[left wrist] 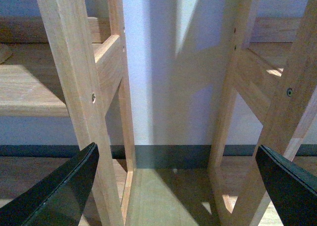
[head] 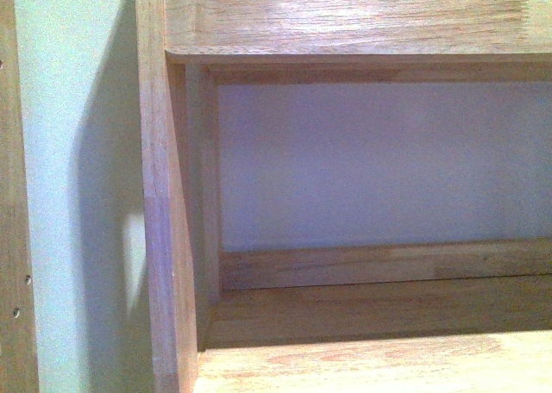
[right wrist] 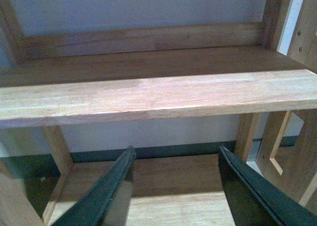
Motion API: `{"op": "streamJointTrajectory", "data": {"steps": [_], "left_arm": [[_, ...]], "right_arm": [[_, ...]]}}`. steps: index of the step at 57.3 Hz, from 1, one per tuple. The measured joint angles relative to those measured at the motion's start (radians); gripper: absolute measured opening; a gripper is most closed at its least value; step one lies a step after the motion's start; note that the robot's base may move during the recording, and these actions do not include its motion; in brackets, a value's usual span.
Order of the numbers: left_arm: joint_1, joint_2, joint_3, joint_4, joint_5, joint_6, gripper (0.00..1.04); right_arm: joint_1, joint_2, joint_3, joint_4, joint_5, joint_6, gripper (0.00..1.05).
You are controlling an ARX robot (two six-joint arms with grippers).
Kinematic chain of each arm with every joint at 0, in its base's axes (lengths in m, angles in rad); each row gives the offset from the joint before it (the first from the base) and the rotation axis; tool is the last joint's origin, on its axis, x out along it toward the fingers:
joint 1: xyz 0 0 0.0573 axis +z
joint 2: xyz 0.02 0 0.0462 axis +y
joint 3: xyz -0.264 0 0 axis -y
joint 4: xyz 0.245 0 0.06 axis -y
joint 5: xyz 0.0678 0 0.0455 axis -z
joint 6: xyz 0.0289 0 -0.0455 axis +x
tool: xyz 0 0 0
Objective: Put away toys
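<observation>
Against pale wall (head: 362, 160), wooden shelf unit (head: 164, 238) fills front view — bare lower board (head: 371, 307), upper board (head: 345, 14) above. No toy in any view; where it is cannot be told. Left gripper (left wrist: 176, 186) spread wide, nothing between fingers (left wrist: 64, 191), facing gap between two shelf frames (left wrist: 74, 87), dark baseboard (left wrist: 168, 155) behind. Right gripper (right wrist: 176, 186) parted too — empty, below front edge of shelf plank (right wrist: 158, 94).
</observation>
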Motion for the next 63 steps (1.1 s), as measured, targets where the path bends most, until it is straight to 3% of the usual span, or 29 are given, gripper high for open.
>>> {"op": "streamJointTrajectory", "data": {"steps": [6,18,58,63], "left_arm": [[0.0,0.0,0.0,0.0,-0.001,0.0,0.98],[0.0,0.0,0.0,0.0,0.0,0.0,0.98],[0.0,0.0,0.0,0.0,0.0,0.0,0.98],[0.0,0.0,0.0,0.0,0.0,0.0,0.98]], "right_arm": [[0.05,-0.013,-0.015,0.0,0.01,-0.013,0.33],[0.056,-0.03,-0.037,0.0,0.021,-0.026,0.02],[0.056,-0.085,-0.091,0.007,0.022,-0.026,0.04],[0.056,-0.085,-0.091,0.007,0.022,-0.028,0.2]]}}
